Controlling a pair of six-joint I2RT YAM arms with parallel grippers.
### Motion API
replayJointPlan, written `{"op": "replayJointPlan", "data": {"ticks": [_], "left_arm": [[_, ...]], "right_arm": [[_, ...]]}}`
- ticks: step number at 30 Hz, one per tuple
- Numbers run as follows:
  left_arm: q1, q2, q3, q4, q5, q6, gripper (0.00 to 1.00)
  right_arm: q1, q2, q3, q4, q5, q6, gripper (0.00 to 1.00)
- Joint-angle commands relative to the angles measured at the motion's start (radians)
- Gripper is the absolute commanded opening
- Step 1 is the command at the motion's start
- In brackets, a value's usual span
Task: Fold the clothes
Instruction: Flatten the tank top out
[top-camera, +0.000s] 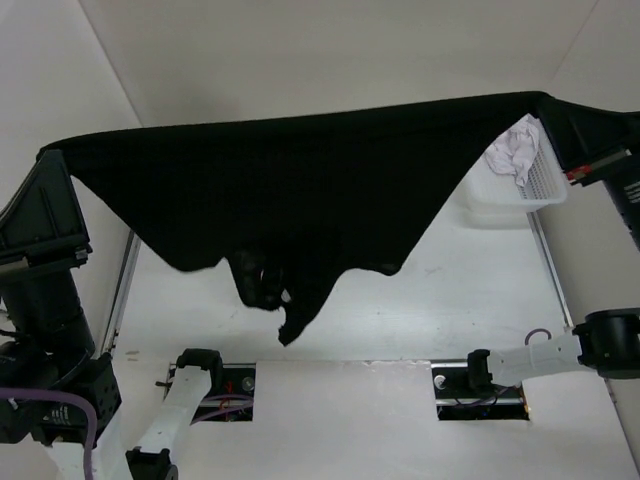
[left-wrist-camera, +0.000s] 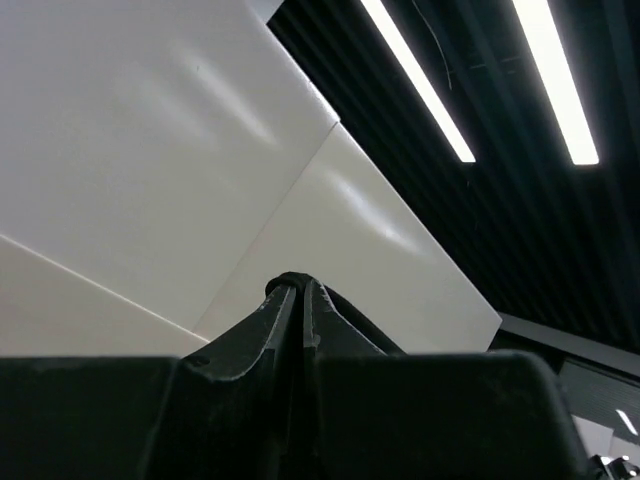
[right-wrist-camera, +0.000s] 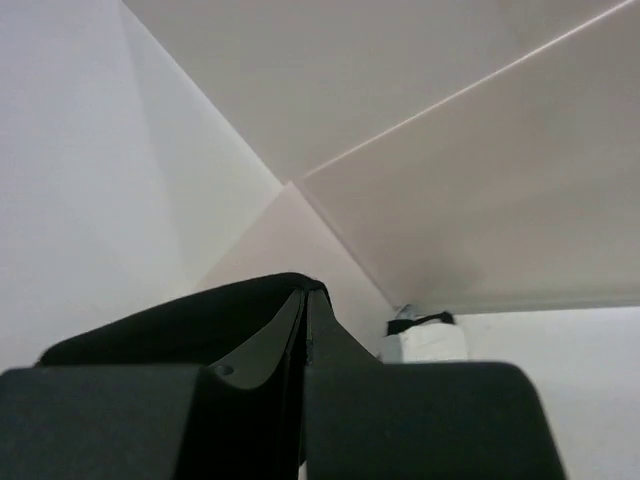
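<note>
The clothes (top-camera: 300, 180), one plain black garment, hang spread wide in the air above the table, the top edge pulled nearly taut and the lower part sagging to a bunched point (top-camera: 288, 325). My left gripper (top-camera: 50, 152) is shut on the garment's left corner. In the left wrist view black fabric wraps over the closed fingertips (left-wrist-camera: 292, 282). My right gripper (top-camera: 548, 100) is shut on the right corner. A fold of the black cloth (right-wrist-camera: 180, 325) drapes over its fingertips (right-wrist-camera: 306, 292) in the right wrist view.
A white basket (top-camera: 535, 195) stands at the back right of the table, holding a crumpled white cloth (top-camera: 515, 152); it sits just below the right arm. White walls enclose the table (top-camera: 470, 290) on three sides. Both arm bases lie at the near edge.
</note>
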Motion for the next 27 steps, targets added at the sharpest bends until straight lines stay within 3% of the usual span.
{"op": "replayJointPlan", "data": {"ticks": [1,4,6,9,12,16,21,24,27], "left_arm": [[0.017,0.063,-0.019,-0.043,-0.025,0.039,0.01],[0.019,0.055,-0.129,-0.034,-0.034,0.031,0.01],[0.019,0.049,-0.228,-0.022,-0.042,0.028,0.01],[0.02,0.074,-0.381,0.03,-0.062,0.022,0.01],[0.025,0.196,-0.424,0.084,-0.088,0.03,0.01],[0.028,0.437,-0.314,0.135,-0.073,0.033,0.01],[0.038,0.644,-0.101,0.133,-0.042,0.042,0.01],[0.058,0.681,-0.023,0.133,-0.019,0.037,0.01],[0.069,0.681,0.014,0.132,-0.004,0.037,0.01]], "right_arm": [[0.006,0.072,-0.014,0.055,0.044,-0.213,0.0],[-0.108,0.082,-0.125,0.075,-0.009,-0.195,0.0],[-0.232,0.071,-0.233,0.049,-0.092,-0.098,0.0],[-0.52,0.094,-0.328,-0.04,-0.366,0.119,0.0],[-0.824,0.219,-0.328,-0.056,-0.697,0.264,0.0],[-1.026,0.472,-0.145,-0.06,-0.879,0.328,0.0],[-1.119,0.747,0.287,-0.215,-0.939,0.347,0.0],[-1.146,0.799,0.452,-0.255,-0.945,0.356,0.0],[-1.164,0.758,0.466,-0.243,-0.963,0.372,0.0]]}}
